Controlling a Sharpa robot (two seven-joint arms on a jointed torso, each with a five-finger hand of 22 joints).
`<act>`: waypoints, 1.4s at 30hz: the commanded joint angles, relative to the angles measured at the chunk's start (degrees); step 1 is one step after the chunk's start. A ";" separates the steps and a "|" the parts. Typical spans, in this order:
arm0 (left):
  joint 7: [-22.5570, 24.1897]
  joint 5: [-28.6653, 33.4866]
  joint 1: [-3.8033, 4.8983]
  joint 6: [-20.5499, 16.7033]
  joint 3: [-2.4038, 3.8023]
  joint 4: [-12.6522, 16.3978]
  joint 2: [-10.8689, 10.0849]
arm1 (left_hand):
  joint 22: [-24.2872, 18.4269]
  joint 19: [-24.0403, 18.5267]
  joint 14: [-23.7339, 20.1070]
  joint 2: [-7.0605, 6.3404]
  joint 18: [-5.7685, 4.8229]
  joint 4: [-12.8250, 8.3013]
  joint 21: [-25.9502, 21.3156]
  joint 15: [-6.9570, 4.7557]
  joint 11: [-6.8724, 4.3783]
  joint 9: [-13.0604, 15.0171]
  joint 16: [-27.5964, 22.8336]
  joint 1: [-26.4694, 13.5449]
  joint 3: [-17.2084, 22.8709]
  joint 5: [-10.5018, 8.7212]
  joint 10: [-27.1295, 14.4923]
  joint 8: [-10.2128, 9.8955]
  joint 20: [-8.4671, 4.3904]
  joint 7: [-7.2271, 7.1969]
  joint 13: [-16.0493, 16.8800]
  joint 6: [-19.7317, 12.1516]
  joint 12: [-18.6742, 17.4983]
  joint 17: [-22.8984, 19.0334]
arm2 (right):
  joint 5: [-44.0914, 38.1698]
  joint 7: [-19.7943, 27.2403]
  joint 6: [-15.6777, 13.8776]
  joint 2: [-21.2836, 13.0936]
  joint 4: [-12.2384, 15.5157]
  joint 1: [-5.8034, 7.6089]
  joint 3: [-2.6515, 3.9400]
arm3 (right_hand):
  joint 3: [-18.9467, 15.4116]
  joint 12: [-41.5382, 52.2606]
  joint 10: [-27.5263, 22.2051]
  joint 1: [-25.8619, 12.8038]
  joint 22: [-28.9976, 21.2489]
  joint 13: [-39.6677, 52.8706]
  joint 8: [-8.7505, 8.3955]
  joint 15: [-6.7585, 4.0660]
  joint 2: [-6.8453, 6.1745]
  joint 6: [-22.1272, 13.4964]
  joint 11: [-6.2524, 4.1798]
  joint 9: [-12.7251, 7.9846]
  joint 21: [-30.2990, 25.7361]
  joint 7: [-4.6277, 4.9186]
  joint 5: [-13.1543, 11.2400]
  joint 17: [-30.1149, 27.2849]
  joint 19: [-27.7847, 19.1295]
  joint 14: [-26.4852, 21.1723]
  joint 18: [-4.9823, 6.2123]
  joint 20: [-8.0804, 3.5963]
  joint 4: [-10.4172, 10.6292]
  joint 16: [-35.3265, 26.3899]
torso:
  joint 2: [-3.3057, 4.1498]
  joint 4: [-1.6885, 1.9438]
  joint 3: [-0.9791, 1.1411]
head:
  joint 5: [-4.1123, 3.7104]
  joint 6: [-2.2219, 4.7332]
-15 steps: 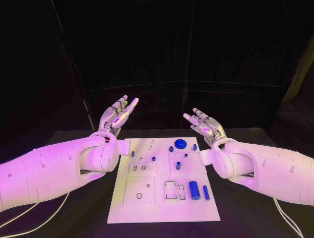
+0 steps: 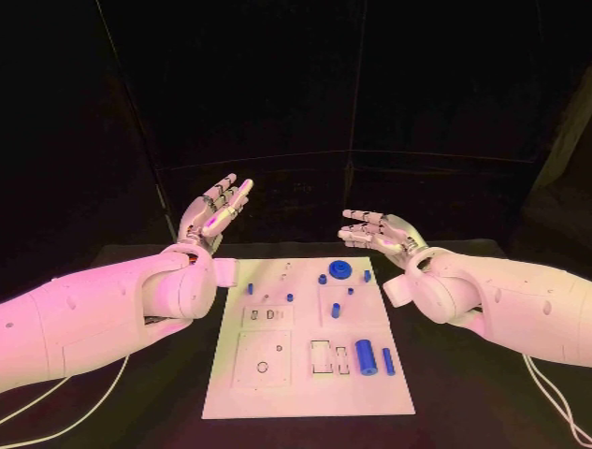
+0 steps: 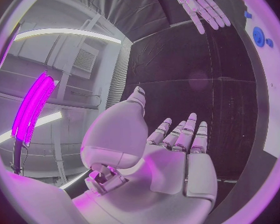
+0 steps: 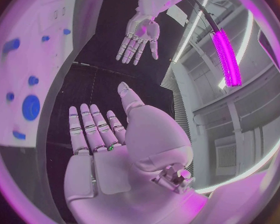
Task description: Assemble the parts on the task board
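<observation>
The left hand [image 2: 216, 208] is raised beyond the far edge of the board, fingers straight and apart, holding nothing. The right hand [image 2: 377, 229] is the same, empty and spread. Between the arms lies the task board [image 2: 310, 393] with blue parts [image 2: 366, 356] on it.

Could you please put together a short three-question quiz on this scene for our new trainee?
1. True or false: the silver left hand holds a blue part.
2. Which small blue piece on the white task board lies nearest the robot? A) the round blue disc B) the upright-lying blue cylinder
3. Fill in: both hands hover past the board's ___ edge.

Key: 1 false, and the silver right hand is empty too; 2 B; 3 far.
</observation>
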 commanded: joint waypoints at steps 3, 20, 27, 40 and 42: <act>0.77 -0.05 0.13 4.29 -0.02 0.11 -1.33 | 2.47 9.63 9.48 1.19 -1.86 -0.94 4.55 1.09 1.37 0.41 3.22 0.60 -0.50 0.10 7.01 0.84 -0.05 7.56 0.78 3.70 1.58 1.37 | -15.05 -0.35 -4.97 -0.30 -1.41 0.86 0.09 | 3.88 1.71 21.88 4.15 2.16 -0.07 3.58 -5.05 -1.73 24.38 -3.53 1.05 7.65 4.63 -1.56 0.94 16.35 24.41 3.93 -1.35 -6.76 3.79 | 0.06 0.00 0.02 | -0.20 -0.18; -0.03 -2.98 0.83 10.60 -0.15 5.00 -6.30 | 6.51 40.23 38.20 2.04 2.62 -5.30 16.62 -5.23 -3.31 2.31 9.77 5.22 -2.54 0.26 40.84 5.40 -1.99 6.40 2.26 28.40 7.61 3.83 | -44.94 -8.03 -1.72 0.11 -4.02 6.75 0.09 | 7.31 0.68 38.41 4.56 7.23 1.45 1.98 -11.40 -7.78 32.40 -8.52 0.69 19.36 1.48 0.39 7.77 30.41 44.34 3.71 -8.09 -6.53 9.73 | 1.95 0.43 0.04 | -0.45 0.43; -0.69 -3.50 1.40 11.90 -0.27 8.82 -8.42 | 6.10 40.82 38.71 1.94 2.52 -6.43 16.32 -5.33 -3.39 2.14 9.12 6.26 -2.75 0.26 41.74 5.20 -2.20 6.42 2.13 30.04 6.95 3.86 | -59.92 -15.89 -0.35 1.25 -3.45 8.19 0.09 | 6.69 5.49 40.57 3.85 14.11 5.33 3.60 -13.37 -9.52 35.77 -10.63 0.79 30.08 -0.52 6.24 20.28 29.55 42.03 3.31 -10.48 -6.28 25.71 | 3.32 0.67 -0.02 | -0.56 1.24; -1.39 -3.62 1.92 12.72 -0.32 13.80 -10.46 | 5.69 40.83 38.62 2.01 2.45 -7.04 15.87 -5.18 -3.19 1.90 8.42 6.67 -2.96 0.26 41.73 4.68 -2.15 6.67 2.06 29.98 6.15 3.81 | -79.34 -27.05 -0.07 3.50 -0.10 8.66 0.10 | 8.91 0.67 34.56 0.06 16.54 4.30 1.11 -13.45 -9.98 35.18 -9.71 0.38 34.97 -0.29 4.27 28.62 32.48 46.83 3.64 -11.71 -5.76 33.10 | 5.82 1.43 -0.43 | -1.34 2.64; -1.47 -3.63 1.97 12.79 -0.32 14.27 -10.61 | 5.62 40.80 38.56 2.04 2.44 -7.07 15.78 -5.14 -3.15 1.87 8.28 6.65 -3.02 0.26 41.73 4.59 -2.12 6.74 2.06 29.93 6.02 3.79 | -81.62 -27.67 -0.57 3.83 0.38 8.66 0.10 | 9.23 -0.81 32.35 -0.70 16.54 3.57 0.16 -13.18 -10.53 34.02 -9.34 0.34 35.20 -0.34 4.19 31.02 33.03 47.78 3.66 -11.63 -5.74 35.05 | 6.14 1.54 -0.49 | -1.47 2.79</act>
